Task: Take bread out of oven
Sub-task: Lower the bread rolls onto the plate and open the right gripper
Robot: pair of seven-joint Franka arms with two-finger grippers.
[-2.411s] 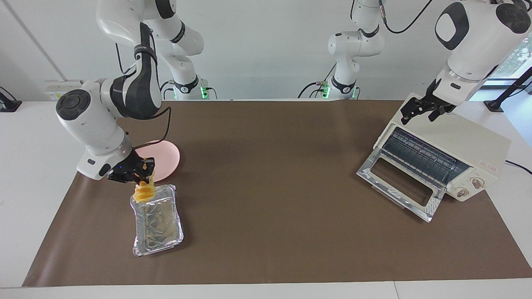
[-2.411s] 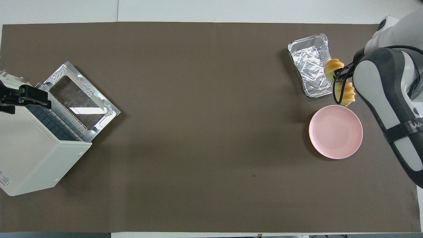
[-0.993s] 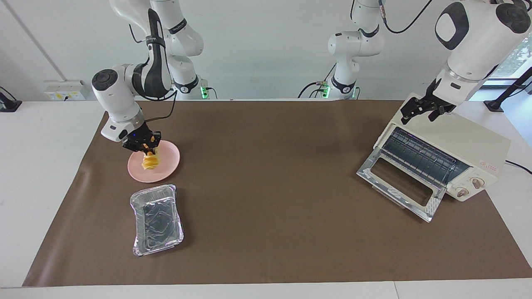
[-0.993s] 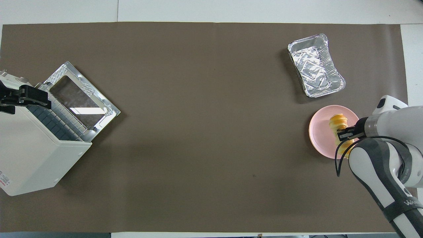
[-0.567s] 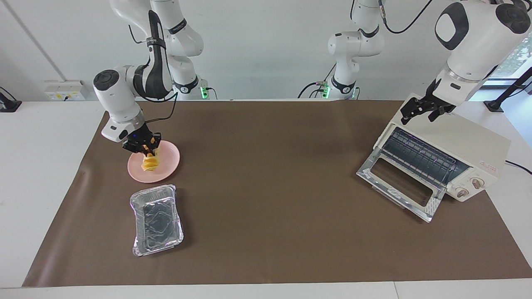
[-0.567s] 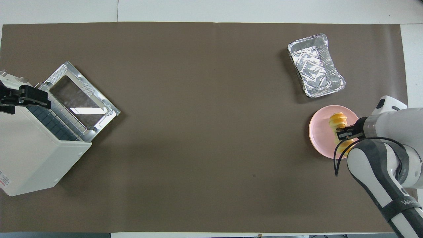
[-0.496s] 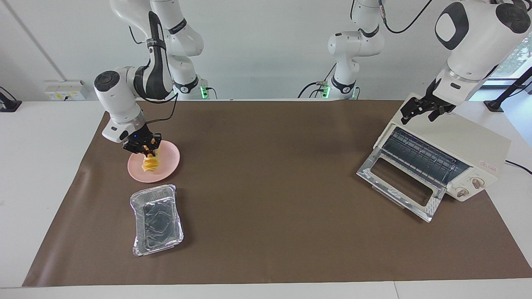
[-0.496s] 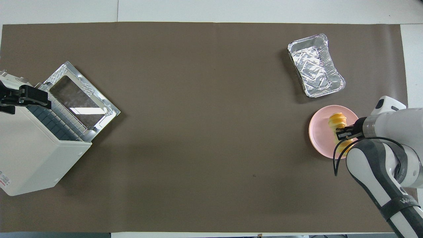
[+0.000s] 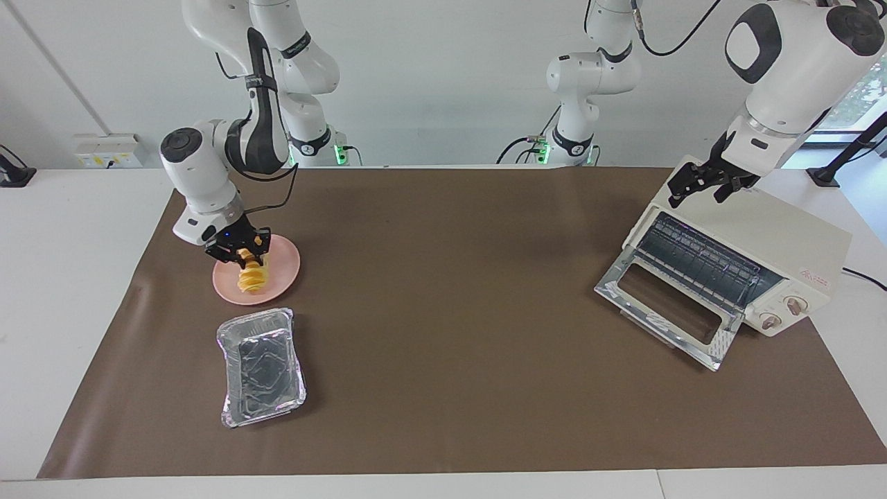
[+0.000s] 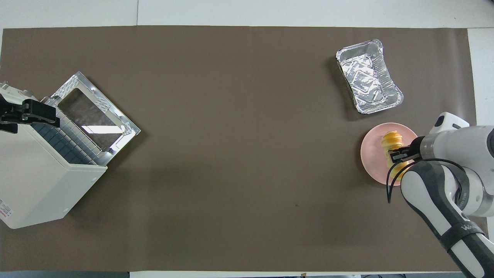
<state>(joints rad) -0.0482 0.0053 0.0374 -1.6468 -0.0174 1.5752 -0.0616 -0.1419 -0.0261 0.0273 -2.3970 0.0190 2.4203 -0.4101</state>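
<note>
The golden bread hangs end-down in my right gripper, which is opening at its upper end over the pink plate. Its lower end is at the plate; I cannot tell whether it touches. In the overhead view the bread lies across the plate under the right gripper. The cream oven stands at the left arm's end with its glass door dropped open and its rack bare. My left gripper waits, open, over the oven's top corner.
An empty silver foil tray lies just farther from the robots than the plate, also in the overhead view. A brown mat covers the table. The oven fills the left arm's end in the overhead view.
My right gripper carried the bread from over the foil tray to over the pink plate, then shifted slightly there. The left arm and the oven have not moved.
</note>
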